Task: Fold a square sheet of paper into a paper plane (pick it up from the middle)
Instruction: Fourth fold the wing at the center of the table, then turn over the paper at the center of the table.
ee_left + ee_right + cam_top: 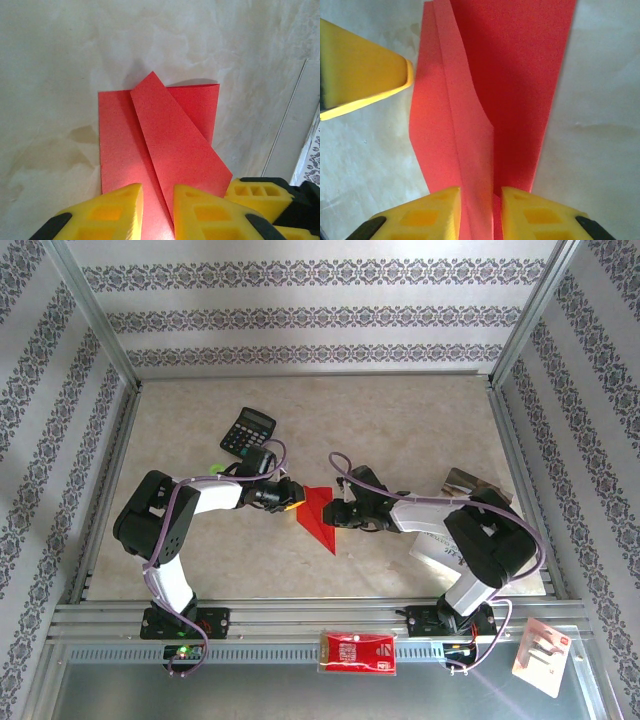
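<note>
1. The left gripper sits at the left edge of the square sheet of paper, mid-table and nearer the arm bases than the calculator. Through its wrist camera its jaws stand narrowly parted over the red sheet, and a slanted flap's edge runs into the gap. I cannot tell whether it pinches the paper or only rests on it.
2. The sheet, already partly folded, lies between the two grippers. It tapers to a point, and its long axis runs from the far side towards the bases, the point leaning slightly right.
3. The right gripper meets the sheet's right edge. In its own view a raised fold of the sheet runs straight into the narrow gap of the right gripper. Whether it is clamped there I cannot tell. A left finger hovers just beside the opposite edge.
4. Judgement: both arms are equally close. The next crease depends on that ridge lying in line with the right jaws and crosswise to the left gripper, so the right arm looks best placed to press or pull along it.
</note>
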Motion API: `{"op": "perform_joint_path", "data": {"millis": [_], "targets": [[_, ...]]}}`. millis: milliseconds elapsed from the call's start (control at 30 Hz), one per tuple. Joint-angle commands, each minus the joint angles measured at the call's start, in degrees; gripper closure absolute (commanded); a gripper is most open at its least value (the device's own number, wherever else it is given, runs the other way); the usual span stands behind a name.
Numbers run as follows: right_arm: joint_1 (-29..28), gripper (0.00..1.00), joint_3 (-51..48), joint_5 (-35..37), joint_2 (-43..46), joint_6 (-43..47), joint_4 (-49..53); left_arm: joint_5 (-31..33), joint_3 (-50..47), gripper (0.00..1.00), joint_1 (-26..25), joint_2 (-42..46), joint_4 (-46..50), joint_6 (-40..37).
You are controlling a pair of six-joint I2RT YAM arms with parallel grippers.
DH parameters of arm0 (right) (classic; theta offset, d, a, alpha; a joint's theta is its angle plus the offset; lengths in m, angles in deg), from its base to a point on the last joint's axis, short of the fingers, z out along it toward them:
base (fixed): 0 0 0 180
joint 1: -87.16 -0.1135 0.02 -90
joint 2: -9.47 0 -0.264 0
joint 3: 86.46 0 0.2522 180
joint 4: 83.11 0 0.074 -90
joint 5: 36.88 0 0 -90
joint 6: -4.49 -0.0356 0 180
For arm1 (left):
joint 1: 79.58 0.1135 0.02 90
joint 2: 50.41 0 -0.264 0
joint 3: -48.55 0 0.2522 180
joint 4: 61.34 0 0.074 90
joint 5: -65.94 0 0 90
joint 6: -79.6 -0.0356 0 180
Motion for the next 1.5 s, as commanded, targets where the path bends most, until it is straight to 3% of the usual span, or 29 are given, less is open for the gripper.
{"op": "perform_joint_path", "data": {"millis": [0,133,300,433,533,633,767,833,933,1033,1267,1467], "targets": [[-0.59,0.73,0.82,-1.33,-1.68,-0.33,-1.96,0.49,-0.51,0.78,-0.09,1.28,-0.52,-0.58],[-0.60,0.74,0.65,-2.04,-2.30,-0.24,-3.46,0.63,-0.61,0.79,0.06,1.80,-0.23,-0.75],[-0.25,0.88,-0.32,-3.41,-1.54,-1.22,-6.00,0.82,-1.27,0.79,1.07,3.14,-0.08,-0.47],[1.75,1.00,-0.68,-2.99,3.12,0.37,-3.20,1.25,-1.55,0.79,2.37,6.51,1.65,-0.86],[4.52,1.00,0.16,-1.06,9.45,4.36,4.54,1.92,-1.96,0.79,3.76,10.29,3.93,-0.94],[6.34,1.00,3.64,7.37,17.93,11.71,18.43,3.33,-2.81,0.79,5.34,15.31,6.47,-0.98],[5.20,1.00,12.33,27.09,25.42,20.89,37.74,5.53,-3.02,0.77,7.53,20.75,10.97,-2.13],[1.99,1.00,15.52,37.58,26.34,23.00,43.69,6.75,-3.25,0.77,8.29,22.63,12.36,-2.42],[-4.81,1.00,18.88,53.08,23.10,22.47,49.20,7.97,-4.29,0.77,9.74,24.11,12.78,-2.42],[-10.50,1.00,20.49,59.66,16.03,18.34,51.07,8.56,-5.18,0.77,11.27,24.06,12.88,-2.68],[-20.54,1.00,28.64,63.60,-7.22,5.66,55.68,9.17,-6.21,0.76,14.85,23.03,13.13,-3.78],[-24.87,0.98,36.00,59.50,-19.72,0.98,55.70,8.99,-6.24,0.76,16.83,22.74,14.04,-4.79]]}}
